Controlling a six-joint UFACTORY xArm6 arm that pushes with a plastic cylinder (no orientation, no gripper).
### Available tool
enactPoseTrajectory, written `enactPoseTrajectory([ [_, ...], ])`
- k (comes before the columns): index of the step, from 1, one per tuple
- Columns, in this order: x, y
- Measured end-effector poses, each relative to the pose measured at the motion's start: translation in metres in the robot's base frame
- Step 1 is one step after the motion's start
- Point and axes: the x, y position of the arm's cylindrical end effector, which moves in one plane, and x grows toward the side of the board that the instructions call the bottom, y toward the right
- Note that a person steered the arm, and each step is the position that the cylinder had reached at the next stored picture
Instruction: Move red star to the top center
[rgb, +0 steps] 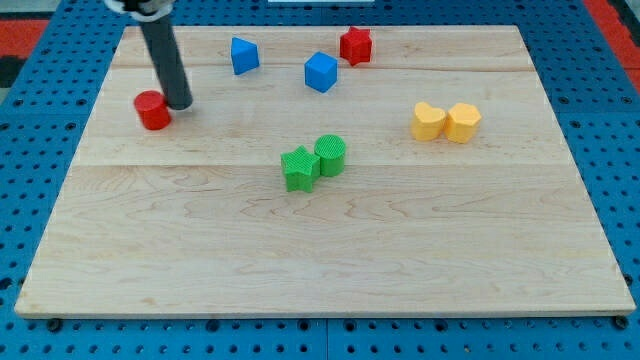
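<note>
The red star (355, 45) sits near the view's top, a little right of centre, on the wooden board (320, 250). A blue cube (321, 72) lies just below-left of it. My tip (179, 103) is far to the left, touching or almost touching the right side of a red cylinder (153, 110). The dark rod rises from the tip toward the view's top left.
A blue angular block (243, 55) lies at the top, left of centre. A green star (299, 168) and a green cylinder (331, 154) touch near the middle. Two yellow blocks (429, 121) (462, 121) sit side by side at the right.
</note>
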Motion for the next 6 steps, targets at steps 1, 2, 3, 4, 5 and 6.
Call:
enactPoseTrajectory([
  [1, 0.002, -0.013],
  [2, -0.001, 0.078],
  [3, -0.009, 0.173],
  [4, -0.039, 0.233],
  [5, -0.077, 0.266],
  [6, -0.122, 0.269],
])
